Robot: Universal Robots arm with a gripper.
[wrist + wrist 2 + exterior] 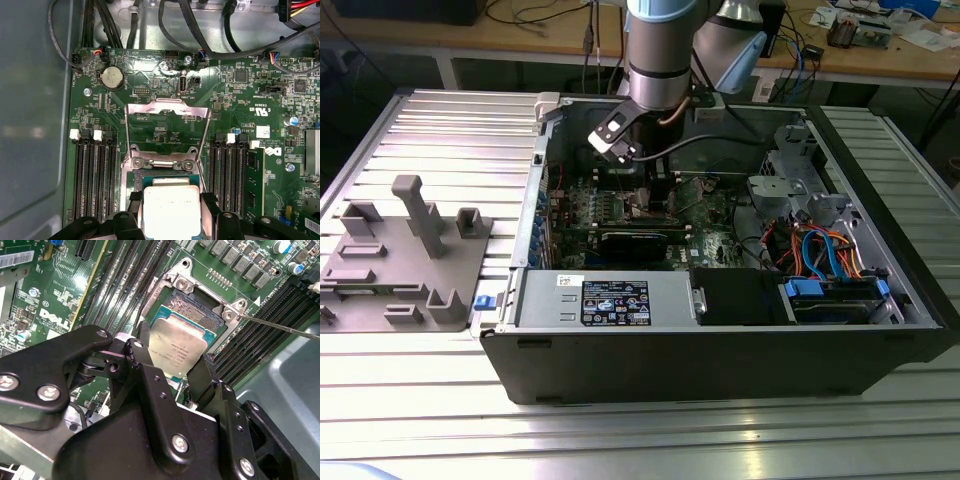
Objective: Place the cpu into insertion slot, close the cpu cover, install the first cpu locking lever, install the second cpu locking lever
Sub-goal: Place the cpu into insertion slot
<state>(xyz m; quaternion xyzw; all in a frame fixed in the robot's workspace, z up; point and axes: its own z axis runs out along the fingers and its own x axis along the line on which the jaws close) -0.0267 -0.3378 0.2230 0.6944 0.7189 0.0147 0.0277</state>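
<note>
At the exterior view's left, a grey moulded plastic fixture tray (405, 262) is seen on the ribbed aluminium table (440, 120), well apart from the gripper (640, 195). Further right, an open black computer case (720, 350) is laid on its side. The gripper is positioned inside it, over the green circuit board (710, 210). A bundle of blue and orange cables (820, 250) is seen at the exterior view's right, away from the gripper.

In both wrist views the small flat square cpu with a dull silver metal top (176, 347) (171, 207) is pinched at opposite edges between the two black fingers (144, 352). The cpu is held over the near part of the insertion slot (196, 307), a square socket with a brownish-gold contact field rimmed by grey metal. The far part of that field is left uncovered just beyond the fingertips. Whether the contacts are touched by the cpu cannot be told. Beyond the slot, in the first wrist view, the cpu cover (167, 107), a thin silvery frame plate with a square window, is laid back open over the board. Long black memory slots (95, 175) are ranged on either side of the fingers.
</note>
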